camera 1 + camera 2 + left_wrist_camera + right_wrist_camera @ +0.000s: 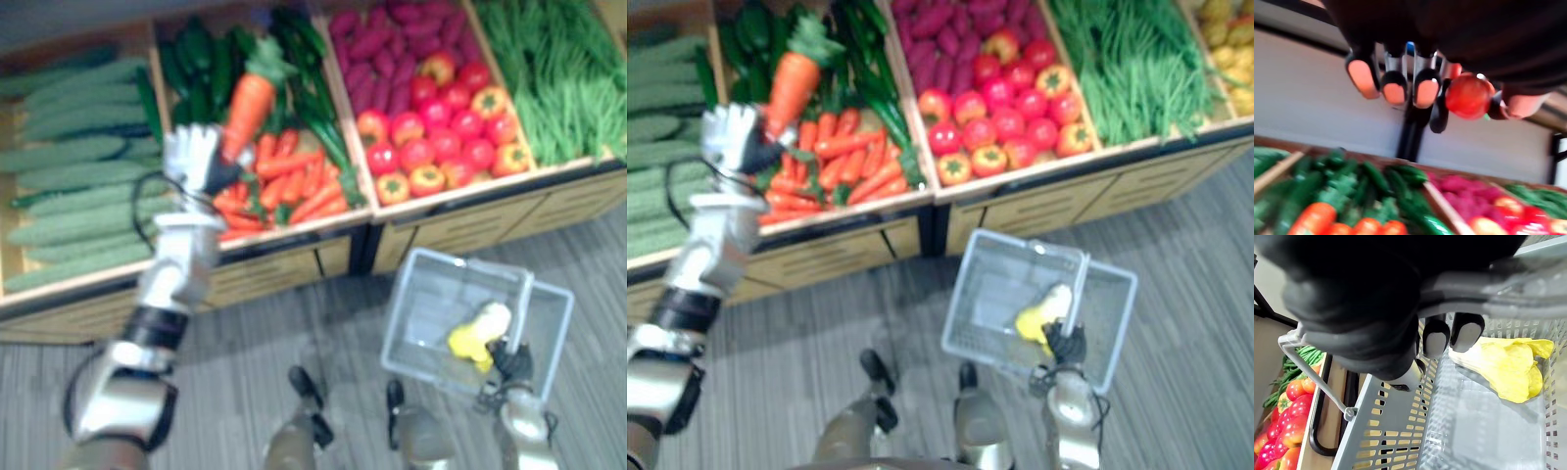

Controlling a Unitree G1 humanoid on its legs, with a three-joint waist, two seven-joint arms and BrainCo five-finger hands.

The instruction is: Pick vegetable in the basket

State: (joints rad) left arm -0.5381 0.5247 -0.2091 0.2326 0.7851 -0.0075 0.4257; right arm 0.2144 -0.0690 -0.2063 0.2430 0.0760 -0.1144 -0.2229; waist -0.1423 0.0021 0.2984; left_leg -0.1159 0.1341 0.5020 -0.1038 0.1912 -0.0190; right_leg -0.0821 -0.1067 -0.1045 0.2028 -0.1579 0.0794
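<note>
Left hand holds a carrot up over the produce stand; right hand carries the basket.

Eye views: the left hand [196, 157] is up over the heap of carrots [294, 191], fingers curled round the lower end of one carrot [250, 103]. The carrot sticks out of the grip toward 1 o'clock, green top uppermost, clear of the heap. Toward 4 o'clock from that hand, over the floor, the grey basket [416, 304] hangs from the right hand [513, 370], with a yellow vegetable [477, 335] inside.
Left wrist view: the carrot's orange end sits pinched between the row of fingers [1395, 90] and the thumb [1520, 105].
Right wrist view: the right hand's fingers are wrapped round the basket's handle [1508, 284]. The yellow vegetable lies on the basket floor beyond the fingertips.
</note>
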